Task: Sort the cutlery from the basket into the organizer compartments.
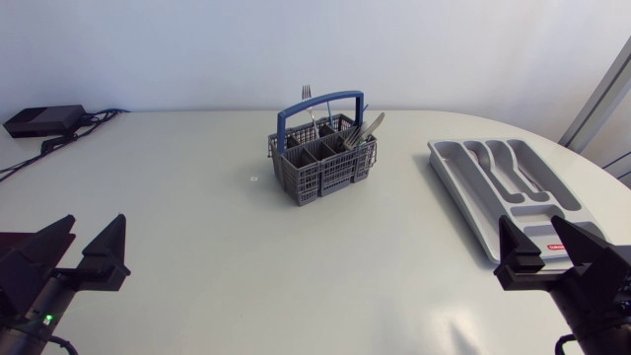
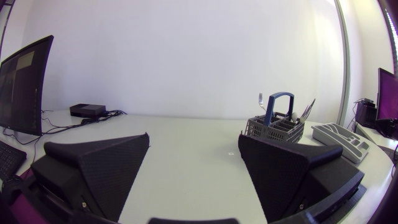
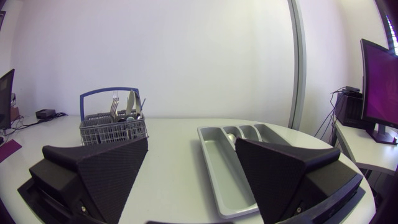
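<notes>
A grey cutlery basket (image 1: 323,158) with a blue handle stands at the table's middle back, with forks (image 1: 363,131) and other cutlery upright in it. The grey organizer (image 1: 508,183) with long compartments lies at the right. My left gripper (image 1: 87,247) rests open near the front left corner, far from the basket (image 2: 274,127). Open too, my right gripper (image 1: 560,248) sits at the front right, just short of the organizer's (image 3: 233,155) near end. The basket (image 3: 113,128) shows ahead of the right gripper's fingers (image 3: 106,168). Neither gripper holds anything.
A black box (image 1: 41,119) with cables lies at the table's back left corner. The white tabletop (image 1: 256,266) stretches bare between the two grippers and the basket.
</notes>
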Robot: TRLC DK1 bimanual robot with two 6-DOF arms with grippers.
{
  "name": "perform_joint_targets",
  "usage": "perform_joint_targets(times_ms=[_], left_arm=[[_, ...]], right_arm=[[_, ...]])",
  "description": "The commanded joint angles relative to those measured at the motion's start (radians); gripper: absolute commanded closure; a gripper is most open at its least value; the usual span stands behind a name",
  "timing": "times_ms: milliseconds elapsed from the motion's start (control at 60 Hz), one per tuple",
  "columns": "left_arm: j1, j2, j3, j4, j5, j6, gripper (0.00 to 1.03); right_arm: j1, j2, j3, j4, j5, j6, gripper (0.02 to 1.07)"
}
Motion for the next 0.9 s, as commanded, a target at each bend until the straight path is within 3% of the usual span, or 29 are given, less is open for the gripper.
perform_joint_targets(times_ms=[0,717,883], left_arm=[[-0.008,-0.005,-0.017,-0.002,-0.005,-0.017,0.04],[-0.023,-0.008,-0.017,0.036,-0.005,0.011,0.05],[-0.02,0.015,0.057,0.044,-0.005,0.031,0.1]], right_arm=[[0.007,-0.007,-0.018,-0.005,-0.002,0.026,0.06],[0.007,-0.01,-0.018,0.002,0.012,-0.011,0.06],[0.013,0.006,0.0,0.012,0.02,-0.02,0.06]])
